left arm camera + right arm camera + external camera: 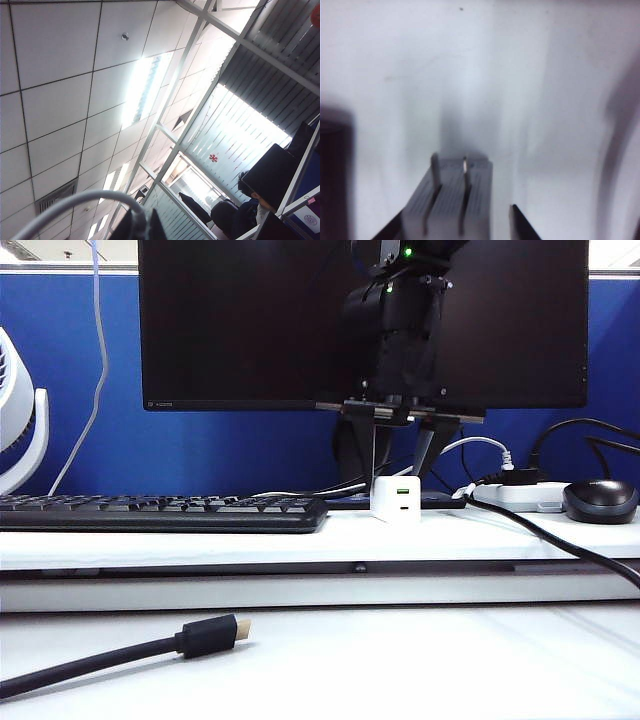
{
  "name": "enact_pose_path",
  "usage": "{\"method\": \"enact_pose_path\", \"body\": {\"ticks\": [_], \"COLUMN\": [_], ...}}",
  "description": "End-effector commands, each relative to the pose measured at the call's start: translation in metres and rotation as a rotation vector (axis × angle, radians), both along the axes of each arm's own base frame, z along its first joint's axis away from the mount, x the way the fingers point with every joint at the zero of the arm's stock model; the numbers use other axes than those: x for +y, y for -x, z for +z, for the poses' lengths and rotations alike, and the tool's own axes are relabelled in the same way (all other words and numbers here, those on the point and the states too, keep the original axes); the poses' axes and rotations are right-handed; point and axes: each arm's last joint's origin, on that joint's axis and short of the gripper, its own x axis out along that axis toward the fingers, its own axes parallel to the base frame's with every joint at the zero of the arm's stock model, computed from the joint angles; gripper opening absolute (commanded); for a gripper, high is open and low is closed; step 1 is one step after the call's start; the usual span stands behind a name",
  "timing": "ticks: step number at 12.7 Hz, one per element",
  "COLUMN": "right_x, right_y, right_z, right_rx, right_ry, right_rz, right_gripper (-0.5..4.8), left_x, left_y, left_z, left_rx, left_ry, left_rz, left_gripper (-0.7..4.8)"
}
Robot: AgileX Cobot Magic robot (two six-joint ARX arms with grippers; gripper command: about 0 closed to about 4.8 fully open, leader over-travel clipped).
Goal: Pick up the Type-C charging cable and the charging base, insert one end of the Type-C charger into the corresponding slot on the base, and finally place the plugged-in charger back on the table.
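The charging base (395,498), a small white block, stands upright on the table's raised shelf (430,535) with its ports facing the exterior camera. My right gripper (396,472) hangs straight over it. In the right wrist view the base (452,200) shows its two metal prongs between the jaws of the right gripper (457,210). One finger lies along its side and the other finger (520,222) stands apart from it, so the jaws are open. My left gripper (142,215) is out of the exterior view and points at the ceiling, shut on the white Type-C charging cable (65,205), which arcs away from it.
A black keyboard (160,512) lies on the shelf left of the base, with a monitor (250,320) behind. A white power strip (520,497), black cables and a black mouse (600,500) sit to the right. A thick black gold-tipped cable (205,635) lies on the lower surface. A fan (15,410) stands far left.
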Motion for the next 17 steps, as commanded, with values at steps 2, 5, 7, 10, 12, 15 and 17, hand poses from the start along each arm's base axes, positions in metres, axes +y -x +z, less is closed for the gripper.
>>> {"method": "enact_pose_path", "body": {"ticks": [2, 5, 7, 10, 12, 15, 17], "right_x": [0.003, 0.013, 0.015, -0.032, -0.039, -0.04, -0.034], "right_y": [-0.003, 0.004, 0.011, 0.076, 0.087, 0.1, 0.11], "right_z": [-0.01, 0.029, 0.095, 0.33, 0.345, 0.355, 0.359], "right_rx": [0.017, 0.266, 0.342, -0.18, -0.178, -0.198, -0.189], "right_ry": [0.014, -0.622, -1.056, -1.84, -2.019, -2.09, -2.123], "right_rz": [0.003, 0.071, 0.191, 0.265, 0.231, 0.139, 0.141], "right_gripper": [1.36, -0.01, -0.01, -0.02, -0.02, -0.02, -0.02], "left_x": [0.004, 0.003, 0.004, 0.008, 0.007, 0.001, -0.005], "left_y": [0.006, 0.005, 0.006, 0.015, 0.016, 0.011, 0.003], "left_z": [0.003, 0.001, 0.002, 0.002, 0.001, -0.004, -0.008], "left_rx": [-0.003, 0.024, 0.018, -0.018, -0.052, -0.151, -0.24], "left_ry": [0.022, 0.003, 0.0, -0.062, -0.1, -0.18, -0.226], "left_rz": [-0.016, -0.015, -0.016, -0.051, -0.088, -0.1, -0.033], "left_gripper": [-0.06, -0.06, -0.06, -0.06, -0.06, -0.06, -0.06]}}
